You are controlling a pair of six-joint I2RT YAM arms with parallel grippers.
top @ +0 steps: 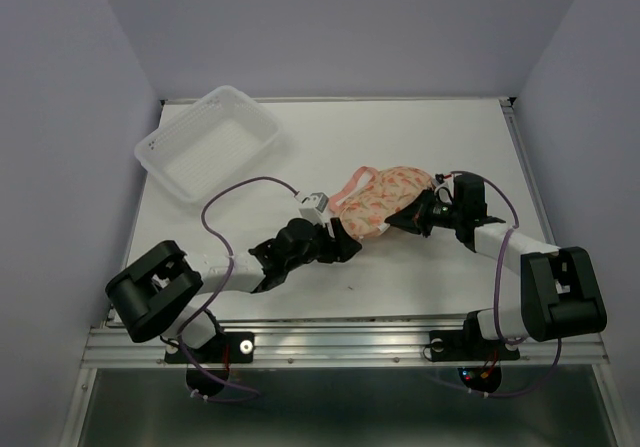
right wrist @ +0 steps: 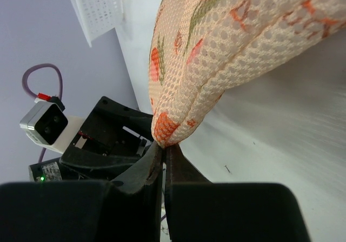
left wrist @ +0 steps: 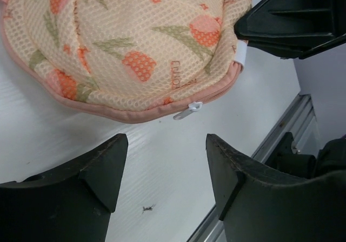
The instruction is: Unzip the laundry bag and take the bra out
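Laundry bag [top: 385, 199] on table [top: 420, 277] ctr. L gripper [top: 345, 241] at its near-left edge, R gripper [top: 414, 218] at its near edge. White perforated basket [top: 208, 143] far-left corner, well apart.

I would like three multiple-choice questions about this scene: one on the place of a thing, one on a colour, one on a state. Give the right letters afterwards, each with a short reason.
1. Where is the white perforated basket?
A. Between the two arms.
B. At the far left corner of the table.
C. At the near right edge.

2. What colour is the zip edging of the laundry bag?
A. Pink.
B. Blue.
C. Black.

3. In what state is the left gripper?
A. Shut on the bag's fabric.
B. Shut on the basket.
C. Open, holding nothing.

Answers:
1 B: the top view shows it at the far left, apart from the bag.
2 A: the left wrist view shows a pink border along the seam.
3 C: its fingers stand apart with bare table between them, short of the white zip pull.
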